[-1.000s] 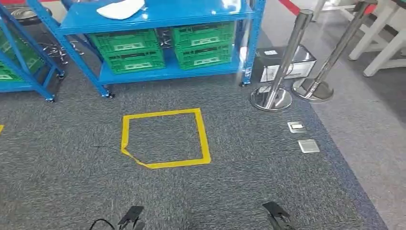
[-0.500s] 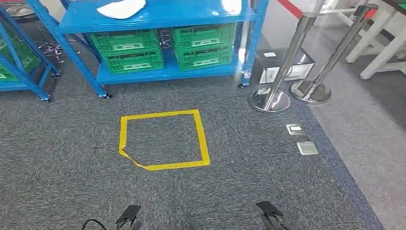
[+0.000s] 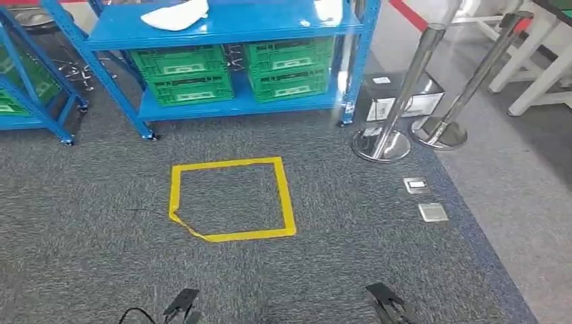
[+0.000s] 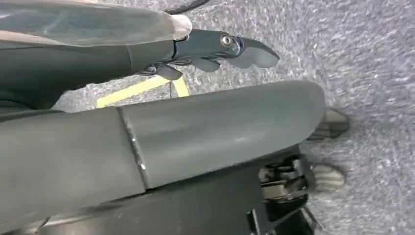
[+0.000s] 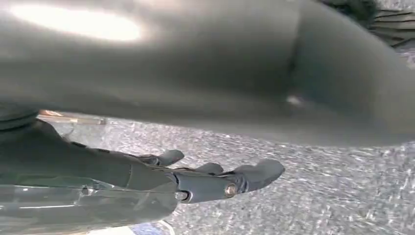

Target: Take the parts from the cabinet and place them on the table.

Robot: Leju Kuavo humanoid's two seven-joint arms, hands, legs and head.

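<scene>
**Cabinet dead ahead, both hands down and empty**

I'm standing short of the blue cabinet (image 3: 222,27), which sits straight ahead across the grey carpet (image 3: 88,223). The part I can make out is the white piece on its upper shelf, left of centre; the white patch (image 3: 328,8) toward the right end is a light reflection. Green crates (image 3: 182,74) fill the lower shelf; can't tell what's inside them.

Left hand (image 4: 220,49) hangs by my side, fingers spread and loosely extended, nothing in them. Right hand (image 5: 215,178) same: fingers apart, holding nothing, pointed at the floor.

Key relation: the part is forward and well apart from both hands, with the yellow tape square (image 3: 233,198) lying between me and the cabinet. The left-of-centre part lies nearer my left side; its long axis runs roughly along the shelf front. My guess is I step into the square first, then reach with the left. Steel stanchions (image 3: 398,94) stand to my right, clear of that path. Table not identified from here.
</scene>
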